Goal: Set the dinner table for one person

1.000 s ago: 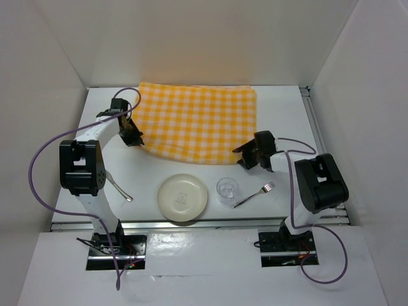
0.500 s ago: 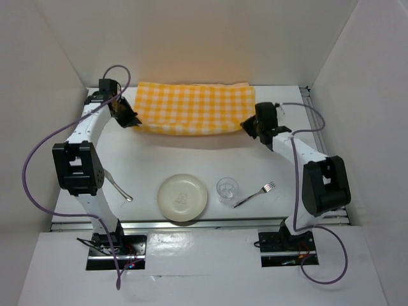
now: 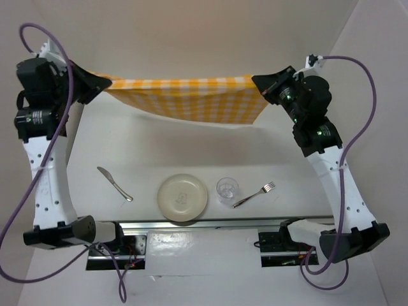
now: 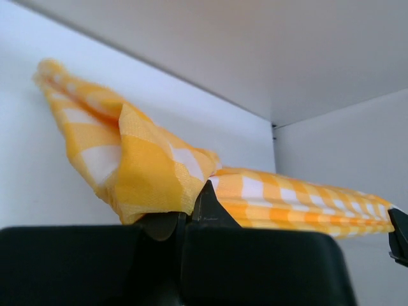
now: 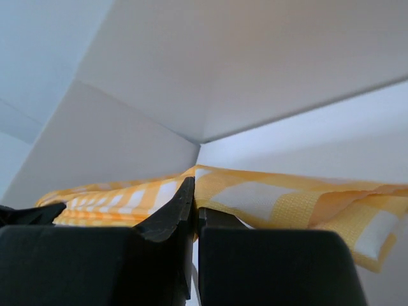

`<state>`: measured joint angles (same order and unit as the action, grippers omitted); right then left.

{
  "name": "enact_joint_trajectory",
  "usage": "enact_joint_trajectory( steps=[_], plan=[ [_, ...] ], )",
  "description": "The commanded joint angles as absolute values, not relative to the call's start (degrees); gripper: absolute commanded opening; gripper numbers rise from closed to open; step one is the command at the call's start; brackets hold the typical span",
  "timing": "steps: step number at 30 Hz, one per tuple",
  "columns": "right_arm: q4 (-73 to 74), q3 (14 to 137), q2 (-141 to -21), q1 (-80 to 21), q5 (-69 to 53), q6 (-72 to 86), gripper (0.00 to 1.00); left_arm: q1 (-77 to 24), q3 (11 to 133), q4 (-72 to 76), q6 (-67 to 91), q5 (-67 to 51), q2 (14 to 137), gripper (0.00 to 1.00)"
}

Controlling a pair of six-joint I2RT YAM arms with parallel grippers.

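Near edge: I see a metal rail (image 3: 210, 224) along the near side of the white worktop (image 3: 191, 146), between the two arm bases. The worktop runs from there to the back wall.
Place setting: A plate (image 3: 183, 197) lies just past the rail, near the middle. A glass (image 3: 227, 189) stands just beside it on the right. A fork (image 3: 254, 194) lies right of the glass, at a slant. A knife (image 3: 115, 183) lies well apart on the left, also slanted.
Glass contents: Too small for me to tell.
Cloth: The yellow-and-white checked cloth (image 3: 191, 99) hangs stretched between both hands over the far part of the worktop. I cannot tell whether its lower edge touches the surface.
Left hand (image 3: 95, 81): Clamped on the cloth's left corner. Its wrist view shows fabric (image 4: 146, 166) pinched at the tips (image 4: 191, 210), with a loose fold bunched above.
Right hand (image 3: 261, 81): Clamped on the right corner. Its wrist view shows the fabric (image 5: 268, 197) nipped between the tips (image 5: 194, 204).
Hidden: The cloth covers a strip of worktop. Each hand's black body blocks the bottom of its wrist view. From overhead the fingertips merge into dark housings.
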<state>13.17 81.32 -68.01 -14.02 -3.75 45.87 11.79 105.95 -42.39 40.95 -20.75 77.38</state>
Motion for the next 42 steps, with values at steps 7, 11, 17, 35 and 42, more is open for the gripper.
enact_joint_trajectory(
  steps=[7, 11, 17, 35, 42],
  plan=[
    [16.6, 95.8, -72.8, -10.9, 5.9, 33.5, 0.00, 16.8, 118.8, -43.9, 36.8, -16.6, 85.6, 0.00],
    [15.1, 101.4, -82.0, -9.6, 4.7, 31.2, 0.00, 16.8, 122.3, -44.0, 35.3, -19.8, 92.6, 0.00],
    [10.4, 109.1, -92.4, -5.4, 0.0, 31.7, 0.00, 16.8, 128.7, -42.6, 34.8, -24.2, 103.6, 0.00],
    [10.2, 113.7, -100.6, -1.1, -4.9, 33.7, 0.00, 17.3, 130.3, -29.5, 41.2, -33.2, 109.6, 0.00],
    [5.6, 84.4, -90.1, -1.1, -6.1, 37.4, 0.00, 17.8, 97.7, -21.2, 38.2, -31.5, 97.8, 0.00]
  ],
)
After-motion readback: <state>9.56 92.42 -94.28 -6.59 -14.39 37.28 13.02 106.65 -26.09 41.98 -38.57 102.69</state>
